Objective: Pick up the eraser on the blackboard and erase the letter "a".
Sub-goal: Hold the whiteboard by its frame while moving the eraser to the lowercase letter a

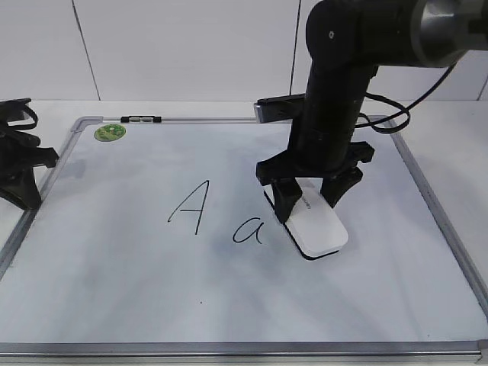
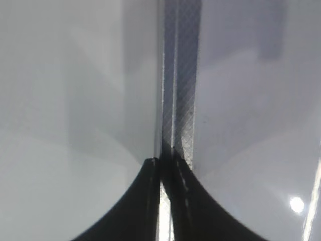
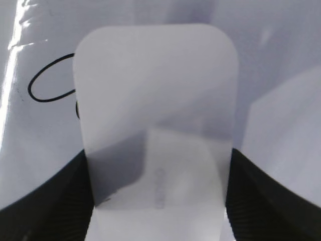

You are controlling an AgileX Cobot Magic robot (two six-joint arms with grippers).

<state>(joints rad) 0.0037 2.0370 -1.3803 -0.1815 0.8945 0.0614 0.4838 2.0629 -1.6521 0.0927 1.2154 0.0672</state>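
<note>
Right wrist view: the eraser (image 3: 155, 115) fills the frame, flat on the blackboard (image 3: 281, 90), with the right end effector (image 3: 158, 201) closed against its two long sides, one black finger on each flank. Grip sits around the middle of the block, leaving both ends free. My reading is that this keeps the felt face flat and lets a free end lead into the stroke.

The letter "a" (image 3: 50, 85) shows as a loop just left of the eraser, apparently untouched. Exterior view agrees: eraser (image 1: 316, 225) lies just right of the "a" (image 1: 249, 229), a narrow gap between them; the capital "A" (image 1: 191, 206) is further left and should stay clear of the wipe.

Judgement: grasp stage done or nearly so, erasing not yet begun. Next move calls for a short leftward slide under light downward pressure.

Left end effector (image 2: 165, 201): fingers pressed together, holding nothing, parked over the board's metal frame (image 2: 180, 75), well apart from the work.
</note>
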